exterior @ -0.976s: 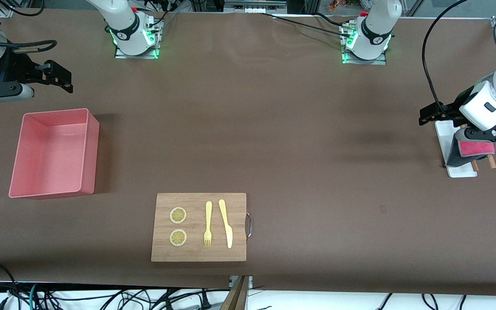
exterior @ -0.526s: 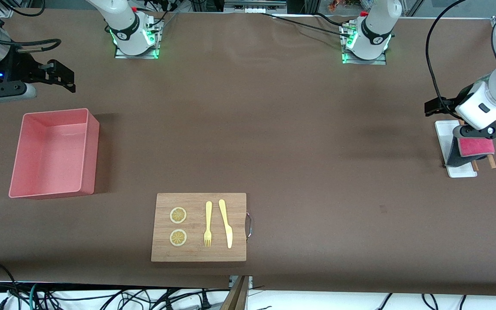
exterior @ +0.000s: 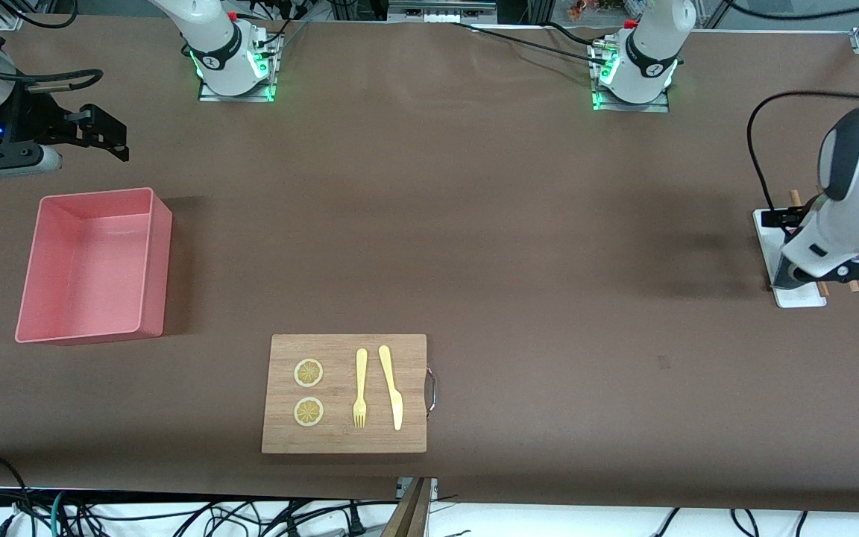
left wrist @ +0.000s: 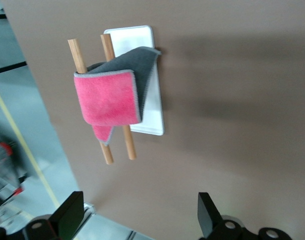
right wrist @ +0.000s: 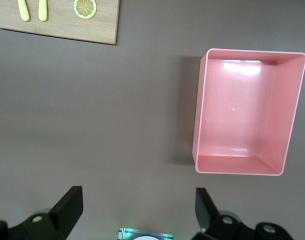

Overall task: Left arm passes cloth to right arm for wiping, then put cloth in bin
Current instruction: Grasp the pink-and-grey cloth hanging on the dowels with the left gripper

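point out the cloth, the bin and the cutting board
cloth (left wrist: 108,100), left wrist view, on its magenta face, draped over two wooden rods.
bin (exterior: 94,198), front view, on its rim.
cutting board (exterior: 286,440), front view, on a bare corner.

Cloth (left wrist: 112,97) — draped over two wooden rods; pink bin (exterior: 94,265) — upright.

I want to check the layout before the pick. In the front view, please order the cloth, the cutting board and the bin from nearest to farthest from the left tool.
1. The cloth, draped over two wooden rods directly under the left tool, at the left arm's end of the table.
2. The cutting board, mid-table, near the front camera.
3. The bin, at the right arm's end.
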